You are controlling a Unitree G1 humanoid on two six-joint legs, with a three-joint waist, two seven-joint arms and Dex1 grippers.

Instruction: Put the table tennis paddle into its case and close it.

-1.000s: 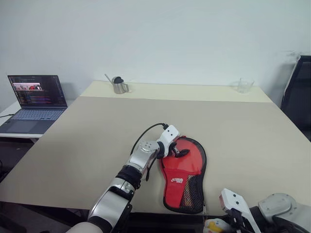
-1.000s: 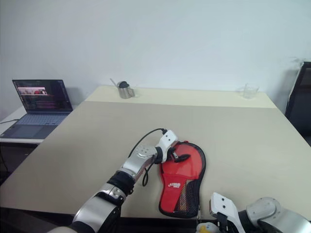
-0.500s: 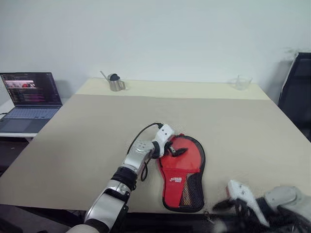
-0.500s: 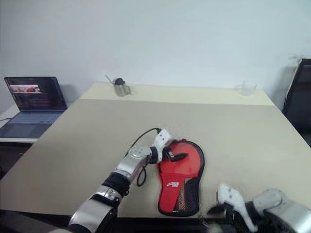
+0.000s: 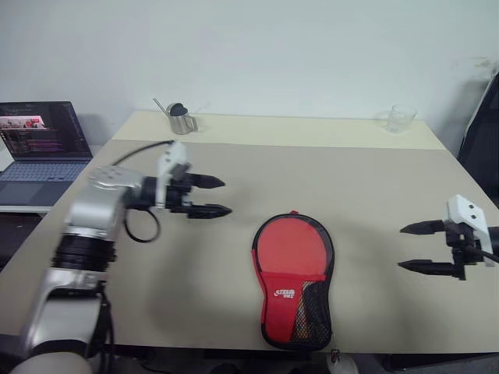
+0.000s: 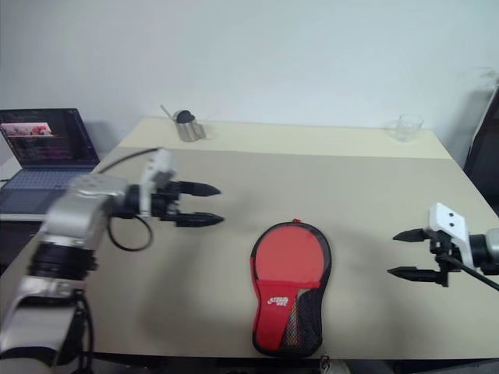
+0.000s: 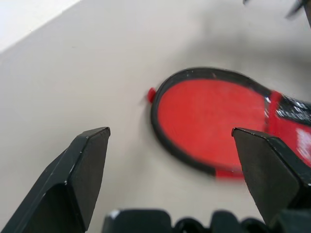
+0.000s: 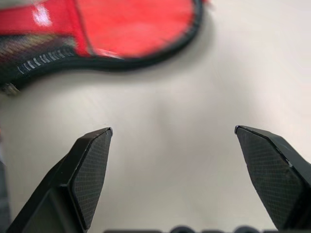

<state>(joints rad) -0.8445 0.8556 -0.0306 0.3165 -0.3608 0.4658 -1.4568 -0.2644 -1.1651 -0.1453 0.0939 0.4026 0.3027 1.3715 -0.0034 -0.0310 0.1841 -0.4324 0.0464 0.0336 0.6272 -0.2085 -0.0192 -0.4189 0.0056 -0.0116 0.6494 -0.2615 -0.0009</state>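
Red fabric case (image 5: 295, 279) lies flat near the table's (image 5: 234, 312) front edge, zip looks shut all round, so I judge the paddle's inside and the job's basically done. My left gripper (image 5: 214, 196) hangs in the air off to its left, jaws apart, holding nothing. Right gripper (image 5: 414, 247) sits well out to the right, jaws wide too, empty. Both stand clear of the case, which reads as a hands-off pose. Metal cup (image 5: 180, 119), glass (image 5: 400, 118) at the far edge, laptop (image 5: 40, 142) off left
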